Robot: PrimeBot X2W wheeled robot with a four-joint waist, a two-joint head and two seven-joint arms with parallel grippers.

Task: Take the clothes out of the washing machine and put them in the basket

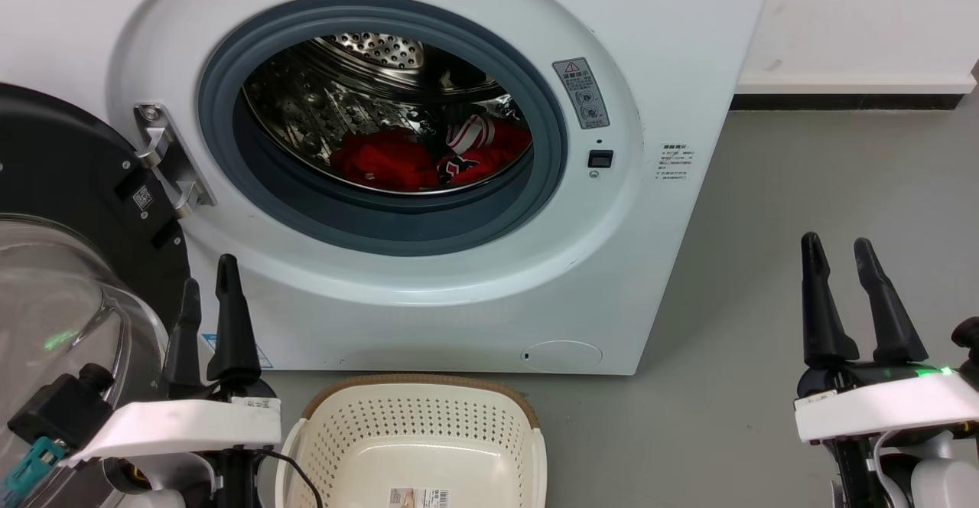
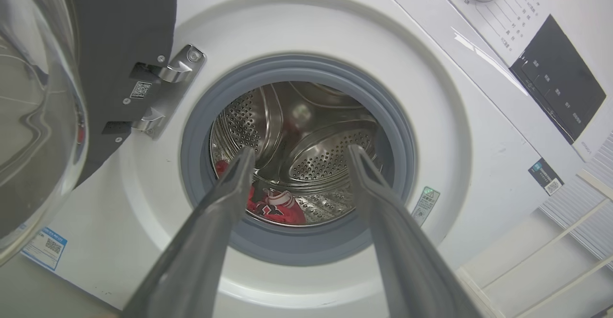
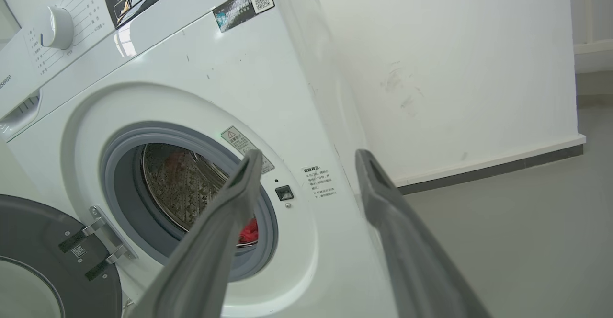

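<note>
The white washing machine [image 1: 428,301] stands with its round door [image 1: 69,210] swung open to the left. In the steel drum lie the clothes: a plain red garment [image 1: 382,160] and, to its right, a red one with white stripes [image 1: 478,144]. They also show low in the drum as red clothes [image 2: 275,208] and a red scrap of clothes [image 3: 248,232]. The cream basket [image 1: 417,431] sits on the floor in front of the machine. My left gripper [image 1: 208,278] is open at the lower left, my right gripper [image 1: 837,244] open at the lower right; both hold nothing. In the wrist views the left gripper [image 2: 299,150] and right gripper [image 3: 309,155] point at the machine.
Grey floor [image 1: 803,187] runs to the right of the machine up to a white wall [image 1: 864,11] with a dark baseboard. The glass bowl of the open door [image 1: 46,309] bulges close beside my left arm. The control panel with a knob [image 3: 57,28] tops the machine.
</note>
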